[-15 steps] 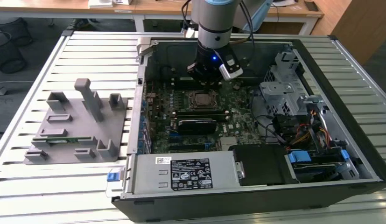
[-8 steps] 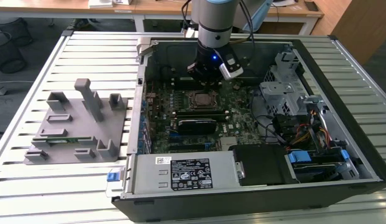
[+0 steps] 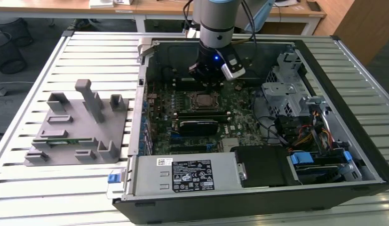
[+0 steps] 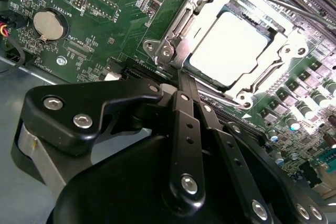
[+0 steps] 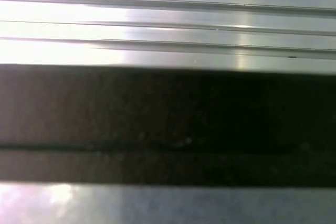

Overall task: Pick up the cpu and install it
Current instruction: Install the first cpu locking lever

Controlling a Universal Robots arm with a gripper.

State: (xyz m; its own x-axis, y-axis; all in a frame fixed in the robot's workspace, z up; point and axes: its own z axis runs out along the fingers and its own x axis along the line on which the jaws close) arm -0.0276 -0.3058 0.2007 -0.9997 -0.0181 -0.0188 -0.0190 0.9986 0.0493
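Note:
The cpu (image 4: 231, 51), a square chip with a shiny silver top, lies flat in the motherboard socket with the metal socket frame (image 4: 173, 45) around its edges. In the exterior view the socket (image 3: 202, 99) sits in the middle of the green board inside the open computer case. My gripper (image 3: 210, 84) hangs just above the board at the socket's far side. In the second wrist view my gripper (image 4: 180, 77) is shut with its tips together just off the frame's edge. Nothing shows between them.
A grey holder (image 3: 78, 127) with a green memory stick (image 3: 62, 140) stands on the slatted table at the exterior view's left. Inside the case are the power supply (image 3: 181, 174), a metal drive cage (image 3: 288, 89) and cables (image 3: 307, 136). A coin battery (image 4: 47, 23) sits on the board.

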